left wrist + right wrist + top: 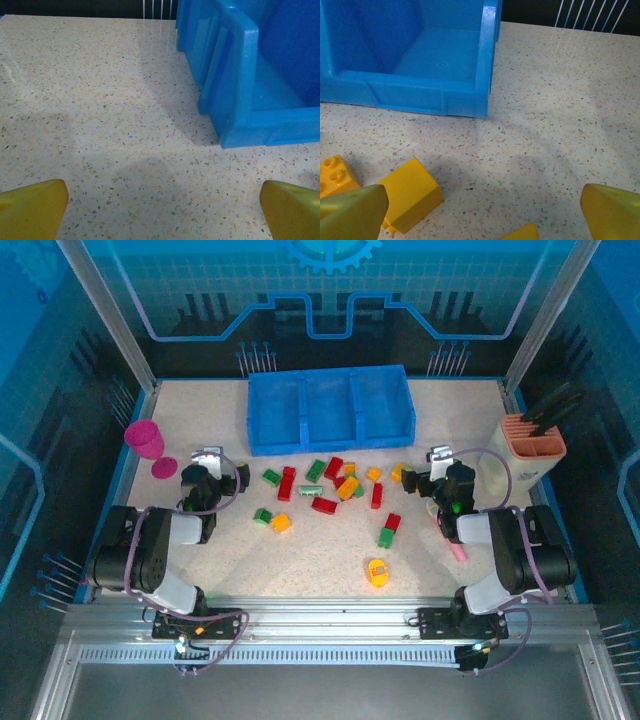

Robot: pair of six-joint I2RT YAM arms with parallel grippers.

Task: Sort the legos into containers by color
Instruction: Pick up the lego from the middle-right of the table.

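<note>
Speckled beige stone-look table top (300, 575) is bordered at L by a thin blue edge strip (138, 455). Behind it, a blue translucent back panel (200, 280) w/ fine grid is mounted, marked w/ a light-blue circuit-style outline and a gear motif (345, 258) at top centre. Slanted aluminium posts, L (105, 310) & R (552, 312), are set at the rear corners. An aluminium rail (330, 625) is fitted along the near edge. Light is even; soft shadows are cast on the top.
</note>
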